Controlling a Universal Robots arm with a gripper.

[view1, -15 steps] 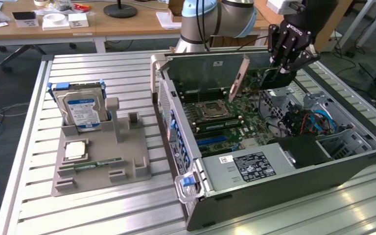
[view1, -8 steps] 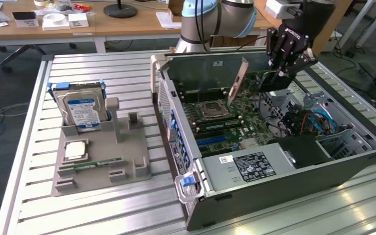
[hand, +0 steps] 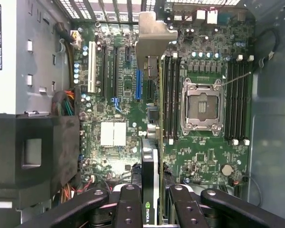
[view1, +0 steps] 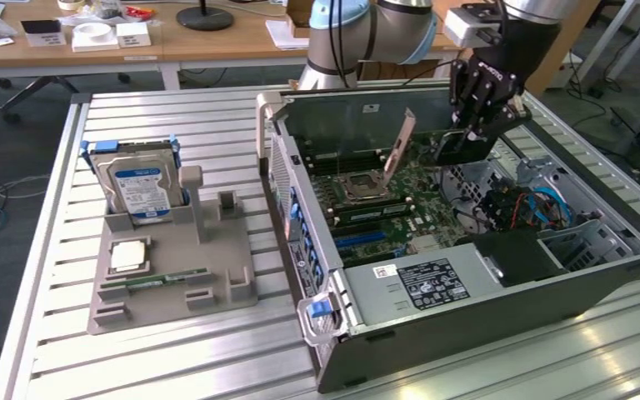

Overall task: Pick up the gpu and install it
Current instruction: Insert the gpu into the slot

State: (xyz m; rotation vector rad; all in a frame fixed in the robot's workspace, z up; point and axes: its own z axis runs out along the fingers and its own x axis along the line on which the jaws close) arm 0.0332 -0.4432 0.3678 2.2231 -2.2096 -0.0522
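Observation:
My gripper point(view1: 467, 133) hangs inside the open computer case point(view1: 465, 333), shut on the gpu point(view1: 406, 137). The card is upright on its edge above the motherboard point(view1: 392, 204), with its brownish back toward the exterior view's left. In the wrist view the gpu point(hand: 152, 161) runs edge-on away from my gripper point(hand: 154, 206) between the dark fingers point(hand: 128, 202), and its silver end bracket point(hand: 154, 28) sits by the case's rear slots. It hovers over the expansion slots point(hand: 137, 85), beside the memory slots and the empty CPU socket point(hand: 202, 107). Whether it touches a slot I cannot tell.
A grey holder tray point(view1: 220, 292) lies on the slatted table at the exterior view's left, carrying a silver hard drive point(view1: 140, 187), a CPU chip point(view1: 129, 254) and a green memory stick point(view1: 164, 279). The power supply point(view1: 432, 279) and cables point(view1: 520, 208) crowd the case's near side.

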